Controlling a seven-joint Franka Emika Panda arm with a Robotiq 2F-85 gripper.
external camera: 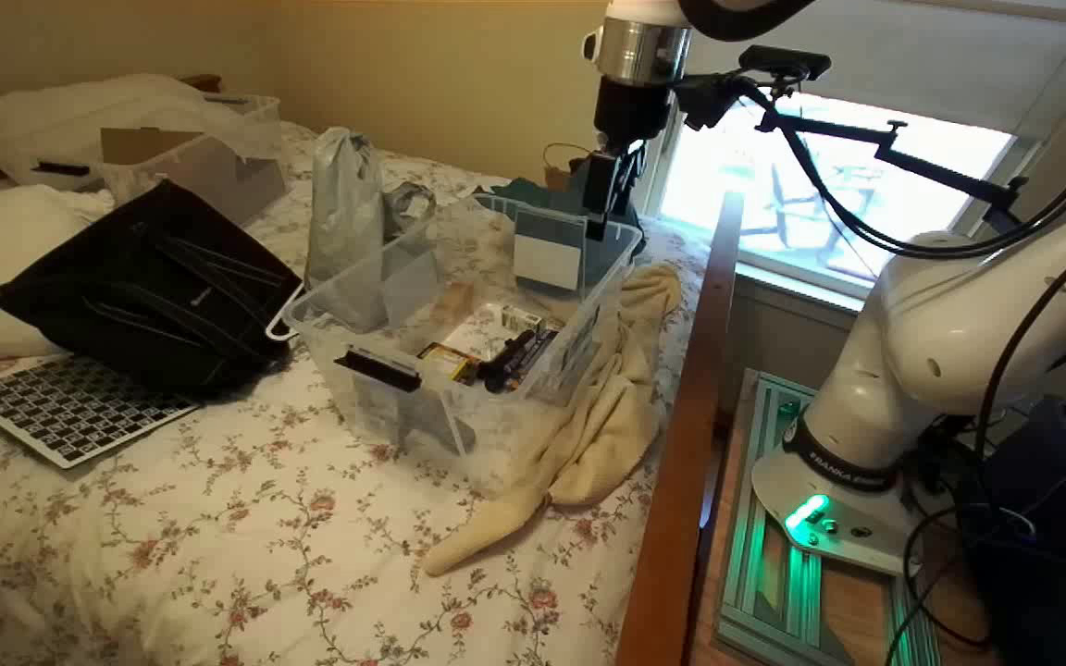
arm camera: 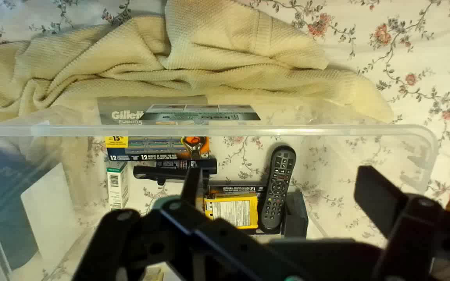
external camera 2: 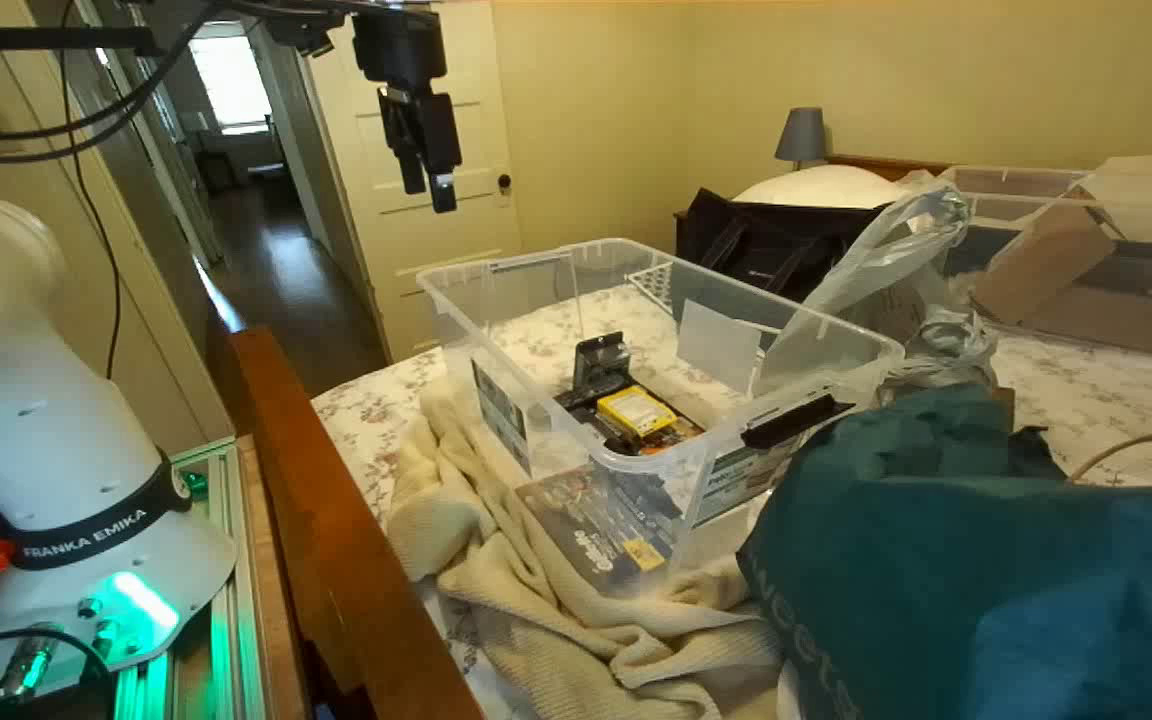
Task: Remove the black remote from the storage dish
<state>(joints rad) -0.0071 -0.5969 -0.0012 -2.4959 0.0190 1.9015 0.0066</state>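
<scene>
On flowered bedding [external camera: 311, 564], the clear storage dish [arm camera: 272, 130] holds the black remote [arm camera: 277, 188] and boxes [arm camera: 233, 210], while the fingers [arm camera: 377, 197] stand apart.

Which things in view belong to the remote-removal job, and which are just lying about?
For the job:
black remote
clear bin around it
open pincer

Just lying about:
yellow box, inside the bin
cream blanket
teal bag
black bag
patterned board
</scene>
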